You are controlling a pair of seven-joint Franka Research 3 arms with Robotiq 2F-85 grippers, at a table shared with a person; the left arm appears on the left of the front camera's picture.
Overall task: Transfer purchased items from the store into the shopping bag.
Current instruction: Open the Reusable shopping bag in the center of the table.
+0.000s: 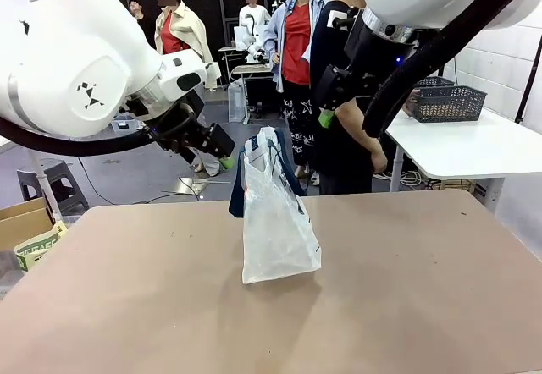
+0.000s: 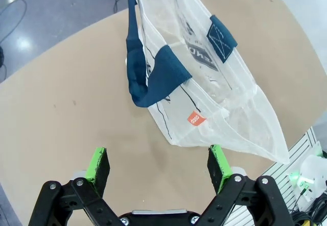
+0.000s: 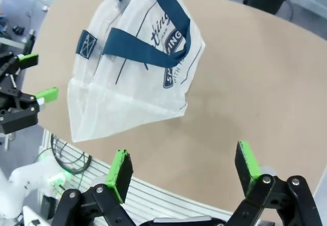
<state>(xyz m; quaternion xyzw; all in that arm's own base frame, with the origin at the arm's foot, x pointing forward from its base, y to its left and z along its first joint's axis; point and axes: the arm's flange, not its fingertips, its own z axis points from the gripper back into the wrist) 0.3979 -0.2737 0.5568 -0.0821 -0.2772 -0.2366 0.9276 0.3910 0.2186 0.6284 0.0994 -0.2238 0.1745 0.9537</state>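
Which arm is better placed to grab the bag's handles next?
Left, likely. The left gripper hangs open just beside the navy handles of the bag, near their height; the right gripper, also open, sits higher and farther from them.

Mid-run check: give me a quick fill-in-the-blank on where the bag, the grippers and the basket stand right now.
1. The left gripper and the right gripper both stand ____, holding nothing.
2. In the front view, the shopping bag stands on the brown table, ____ the two grippers.
3. A dark mesh basket sits on a ____ side table at the far right.

Missing words: open; between; white.
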